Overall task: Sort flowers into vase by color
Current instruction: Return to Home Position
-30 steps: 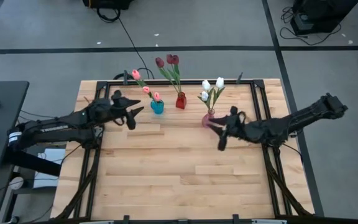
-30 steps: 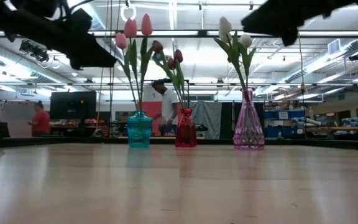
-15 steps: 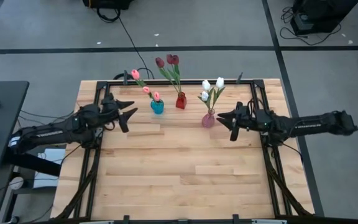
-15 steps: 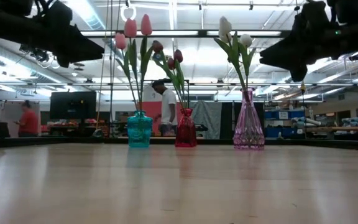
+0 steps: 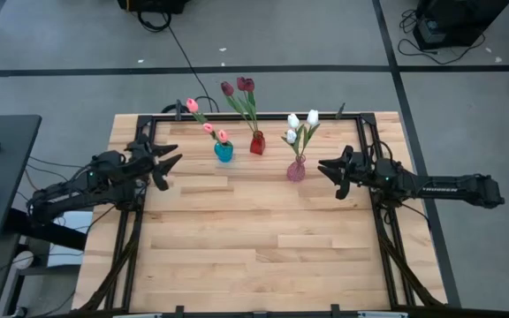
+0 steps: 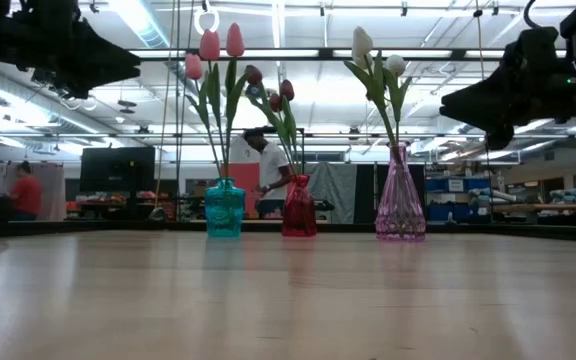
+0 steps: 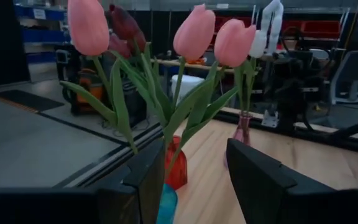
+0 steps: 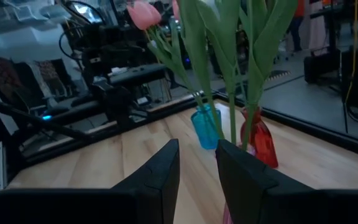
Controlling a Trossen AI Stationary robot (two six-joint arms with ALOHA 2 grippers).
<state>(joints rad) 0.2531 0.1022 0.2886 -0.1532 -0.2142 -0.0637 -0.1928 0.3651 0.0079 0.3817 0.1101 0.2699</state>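
Three vases stand in a row near the table's far edge, each on its base. A blue vase (image 5: 224,152) holds pink flowers (image 5: 208,128), a red vase (image 5: 257,143) holds dark red flowers (image 5: 246,85), and a pink vase (image 5: 296,170) holds white flowers (image 5: 313,117). The stems stick down into the vase necks. My left gripper (image 5: 168,163) hovers open to the left of the blue vase, pointing level at it (image 7: 194,180). My right gripper (image 5: 328,170) hovers open to the right of the pink vase (image 8: 197,174). Neither has anything between its fingers.
Bare wooden table top (image 5: 254,238) stretches from the vases to the near edge. A black frame (image 5: 360,132) runs along the table's sides and far edge. In the low view, people (image 6: 268,175) stand in the room behind the table.
My left gripper has drawn back from the blue vase toward the table's left edge. My right arm has straightened; its gripper has sunk and pulled away from the pink vase toward the right edge. The vases and flowers have stayed put.
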